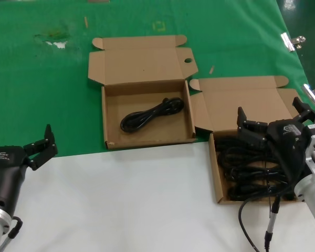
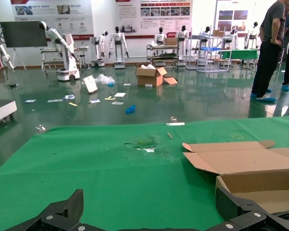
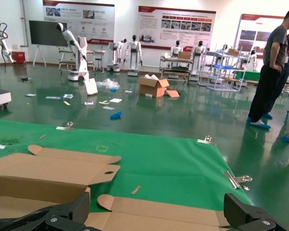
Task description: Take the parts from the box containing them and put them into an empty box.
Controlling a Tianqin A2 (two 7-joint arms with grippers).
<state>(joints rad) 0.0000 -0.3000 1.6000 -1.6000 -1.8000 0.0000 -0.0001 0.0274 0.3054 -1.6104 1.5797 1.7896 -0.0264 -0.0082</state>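
Green cloth covers the far half of the desk (image 1: 52,94) and bare white the near half, with a wide exhibition hall of parked robots and wall posters beyond it in the wrist views. Two open cardboard boxes sit side by side. The left box (image 1: 111,131) holds one coiled black power cord (image 1: 152,114), lying slantwise on its floor. The right box (image 1: 219,178) is packed with more power cords (image 1: 244,173), a dark heap that fills it nearly wall to wall.

Above that heap hovers the right gripper (image 1: 273,119), its fingers spread wide and holding nothing. The left gripper (image 1: 42,146) waits off to the left at the edge of the cloth, well apart from both boxes, its fingers likewise spread and empty.

Each cord looks light and limp, a tied bundle that should bend and sag at the ends when lifted. The smooth jacket may slip. The middle of a bundle, around its tied waist, seems the surest hold; a grasp near a plug end would probably let the rest trail and snag on neighbouring cords.
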